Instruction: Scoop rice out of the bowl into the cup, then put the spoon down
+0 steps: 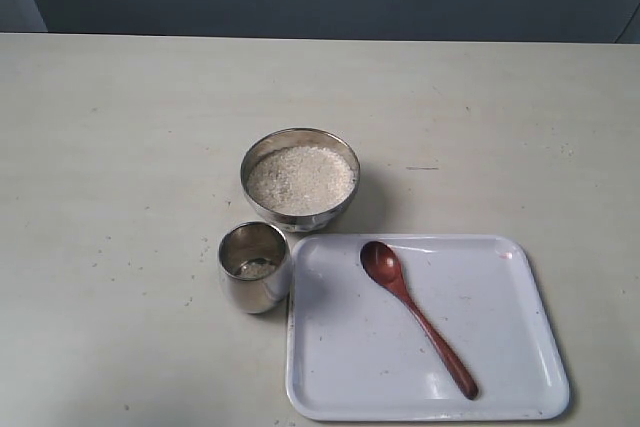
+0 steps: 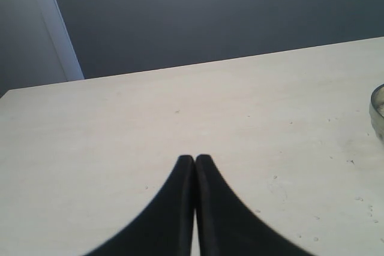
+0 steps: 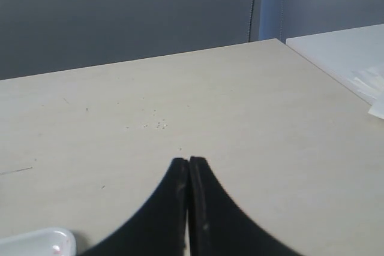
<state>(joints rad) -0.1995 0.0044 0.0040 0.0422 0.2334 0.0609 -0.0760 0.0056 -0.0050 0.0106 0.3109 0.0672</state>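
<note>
The steel bowl (image 1: 299,179) stands mid-table, heaped with white rice (image 1: 300,179). Just in front of it, to the left, is the steel cup (image 1: 254,266) with a few grains at its bottom. The dark wooden spoon (image 1: 415,314) lies diagonally on the white tray (image 1: 500,387), its oval bowl toward the steel bowl. Neither arm shows in the exterior view. My left gripper (image 2: 195,157) is shut on nothing above bare table, with the bowl's rim (image 2: 378,112) at the frame edge. My right gripper (image 3: 189,160) is also shut and empty, a tray corner (image 3: 42,241) beside it.
The table (image 1: 120,147) is pale and speckled, with a dark wall behind its far edge. A few loose grains (image 3: 159,125) lie on the table in the right wrist view. A second white surface (image 3: 348,58) adjoins the table's corner there.
</note>
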